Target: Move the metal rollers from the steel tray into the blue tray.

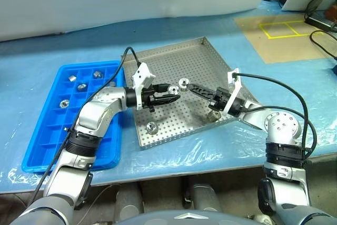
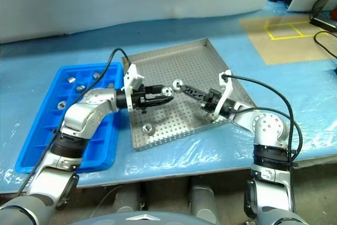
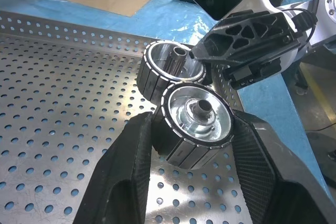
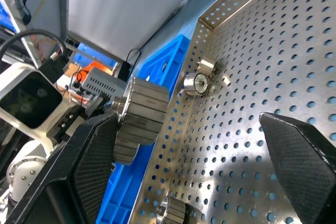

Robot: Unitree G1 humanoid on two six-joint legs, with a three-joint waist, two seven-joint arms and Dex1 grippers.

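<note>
- Rollers: your left pincer [image 3: 191, 169] is clamped on 1 roller [image 3: 197, 121], held level above the steel tray [image 1: 205, 67] so it clears the rim toward the blue tray [image 1: 52, 130].
- 4 already sit in its far compartments.
- Right pincer [image 1: 202, 92] is spread wide, holding nothing, beside a second roller [image 3: 170, 69], probably lining up that grab.

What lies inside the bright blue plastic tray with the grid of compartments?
The bright blue plastic tray holds four small silvery metal rollers in separate far compartments. The left arm covers its near right compartments, so anything inside those cannot be seen.
</note>
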